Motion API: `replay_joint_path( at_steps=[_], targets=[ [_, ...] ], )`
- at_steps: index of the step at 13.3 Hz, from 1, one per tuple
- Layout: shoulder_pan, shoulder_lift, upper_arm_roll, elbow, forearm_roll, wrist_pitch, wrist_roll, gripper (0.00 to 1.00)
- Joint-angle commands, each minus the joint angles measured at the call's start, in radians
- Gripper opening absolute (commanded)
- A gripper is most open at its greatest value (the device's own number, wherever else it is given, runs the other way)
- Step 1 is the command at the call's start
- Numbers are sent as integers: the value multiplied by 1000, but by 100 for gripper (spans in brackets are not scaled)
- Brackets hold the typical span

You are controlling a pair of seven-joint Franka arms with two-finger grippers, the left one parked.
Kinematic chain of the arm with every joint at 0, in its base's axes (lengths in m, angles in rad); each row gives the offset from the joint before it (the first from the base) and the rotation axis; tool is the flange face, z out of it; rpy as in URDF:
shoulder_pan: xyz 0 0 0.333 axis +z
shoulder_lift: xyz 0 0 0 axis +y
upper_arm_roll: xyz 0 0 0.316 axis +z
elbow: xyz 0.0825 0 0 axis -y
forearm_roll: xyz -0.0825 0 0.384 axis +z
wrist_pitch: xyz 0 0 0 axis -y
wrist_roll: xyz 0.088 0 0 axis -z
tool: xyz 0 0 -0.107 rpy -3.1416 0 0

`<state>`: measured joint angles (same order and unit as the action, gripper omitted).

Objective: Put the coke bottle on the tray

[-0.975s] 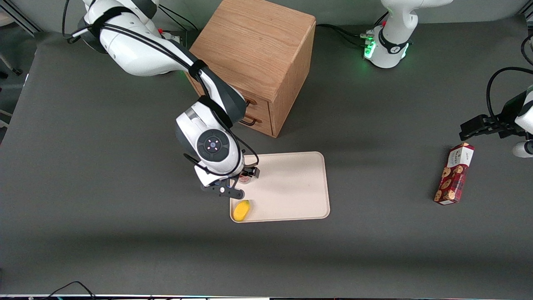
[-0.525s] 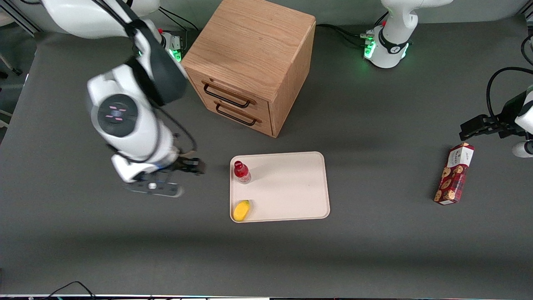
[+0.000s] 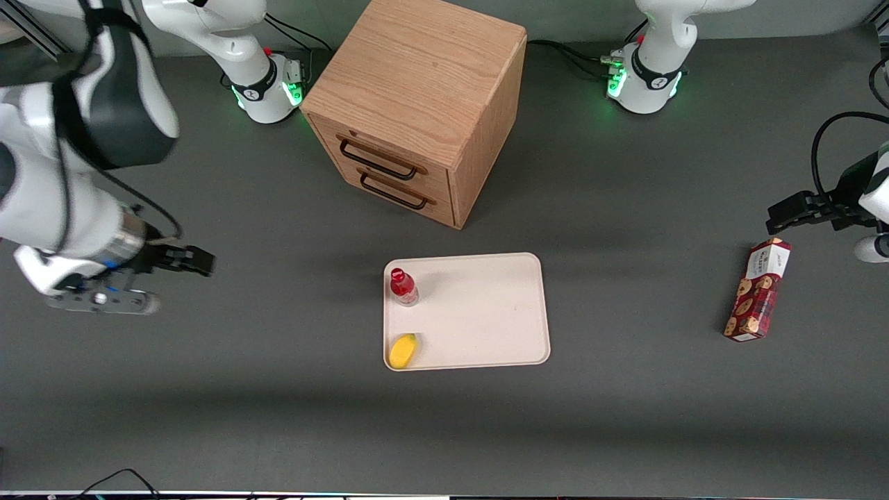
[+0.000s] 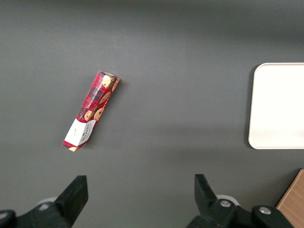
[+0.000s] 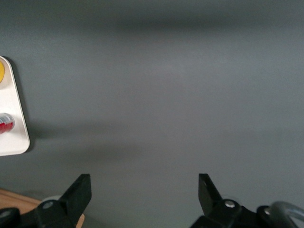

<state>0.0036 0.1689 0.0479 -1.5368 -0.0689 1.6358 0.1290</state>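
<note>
Dark grey tabletop (image 3: 278,417) with coke bottle (image 3: 402,286) upright on tray (image 3: 486,319) mid-table, end effector (image 3: 198,262) spread wide, nothing gripped, over working arm's end.

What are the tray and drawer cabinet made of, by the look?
Tray: probably matte plastic, going by its uniform cream colour, rounded corners and moulded low rim. Drawer cabinet: wood or wood veneer, with visible oak-like grain; dark handles look like metal. Pincer is open, away from both.
</note>
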Motion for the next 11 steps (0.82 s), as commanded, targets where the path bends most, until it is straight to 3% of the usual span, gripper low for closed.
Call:
replay_joint_path(
  at_steps=[1, 5, 11],
  targets=[
    [-57, -109, -10, -95, 54, 51, -52, 100],
    [-59, -126, -16, -115, 54, 157, -51, 100],
    [-59, -114, -14, -123, 75, 167, -54, 100]
  ],
)
